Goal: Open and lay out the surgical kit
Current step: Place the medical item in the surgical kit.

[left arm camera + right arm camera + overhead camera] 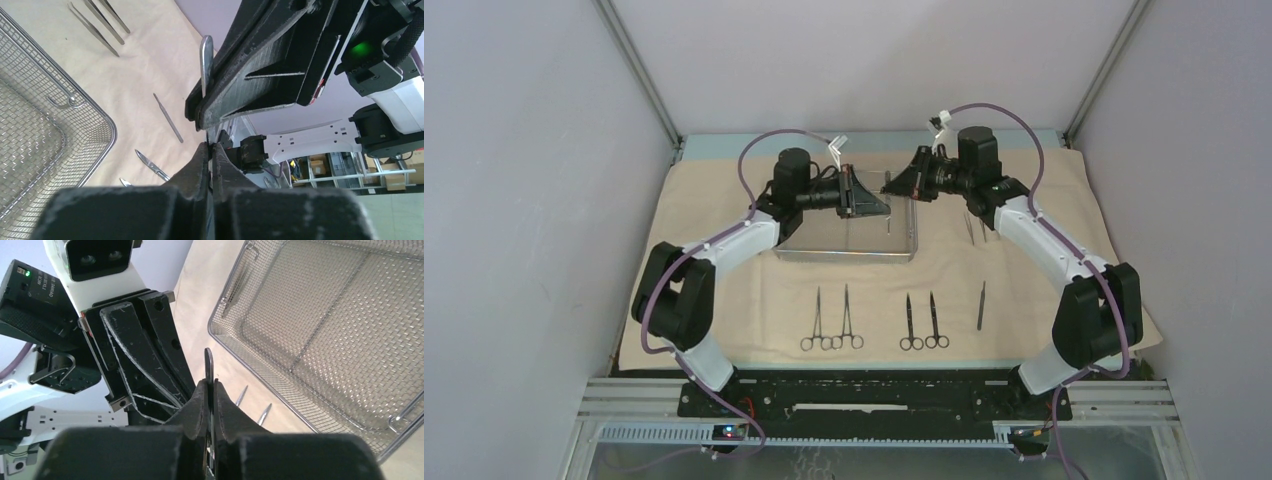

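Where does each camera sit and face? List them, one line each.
Top external: above and behind the robot, looking down on cloth, mesh tray, left arm, right arm.
Left wrist: on left arm, facing the right hand; own left hand shows, shut.
Right wrist: on right arm, facing the left hand; own hand grips a slim steel tool.
Shared: both wrist views show the tray.

The beige cloth (724,280) bears a mesh tray (844,253), four ring-handled instruments (845,315) in a row and several slim tools (981,305).

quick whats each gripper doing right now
left gripper: shut, cannot tell whether it pinches anything
right gripper: shut on a slim steel tool
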